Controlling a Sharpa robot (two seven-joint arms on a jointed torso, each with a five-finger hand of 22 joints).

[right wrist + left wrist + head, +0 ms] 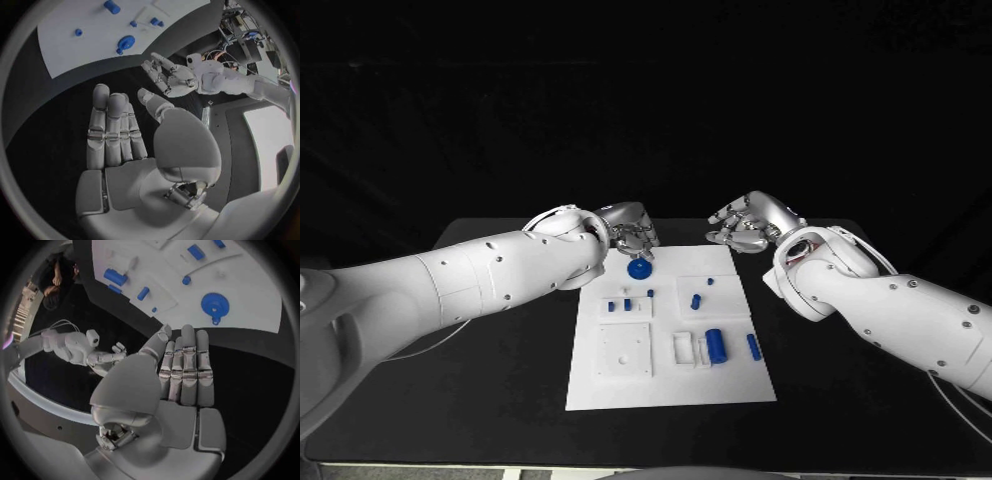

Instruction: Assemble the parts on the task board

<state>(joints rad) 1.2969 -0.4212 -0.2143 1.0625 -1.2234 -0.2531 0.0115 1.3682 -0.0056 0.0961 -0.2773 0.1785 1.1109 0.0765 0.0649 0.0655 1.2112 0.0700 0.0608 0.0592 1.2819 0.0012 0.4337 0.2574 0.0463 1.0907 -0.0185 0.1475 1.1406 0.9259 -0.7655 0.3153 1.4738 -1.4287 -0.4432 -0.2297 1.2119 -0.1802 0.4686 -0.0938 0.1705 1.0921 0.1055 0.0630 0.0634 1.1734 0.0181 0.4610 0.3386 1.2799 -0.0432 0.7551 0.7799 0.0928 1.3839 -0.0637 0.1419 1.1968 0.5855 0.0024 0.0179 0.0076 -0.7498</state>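
1. Looking first at the left hand [181, 375] through its wrist camera, I see the fingers [187, 365] extended straight and pressed side by side, with the thumb angled off to one side; nothing is held in them.
2. The right hand [125, 145] in its own wrist camera reads the same to me: fingers [109, 127] laid flat and close together, thumb standing apart, palm bare.
3. In the head view I find the left hand [629, 230] just above the centre of the frame, at the far edge of the task board [668, 390], and the right hand [750, 222] a little right of centre, near the board's far right corner and apart from it.
4. I see the blue gear [639, 269] lying on the board's far end, just below the left hand in the head view; neither hand touches it.
5. The task board sits in the middle of the frame on the black table [502, 400], and I count several more blue parts on it.
6. A blue cylinder [715, 345] lies in the lower right part of the board beside a white frame piece [682, 350], with a slimmer blue pin [753, 347] to its right.
7. Smaller blue pieces [627, 304] stand mid-board, left of centre.
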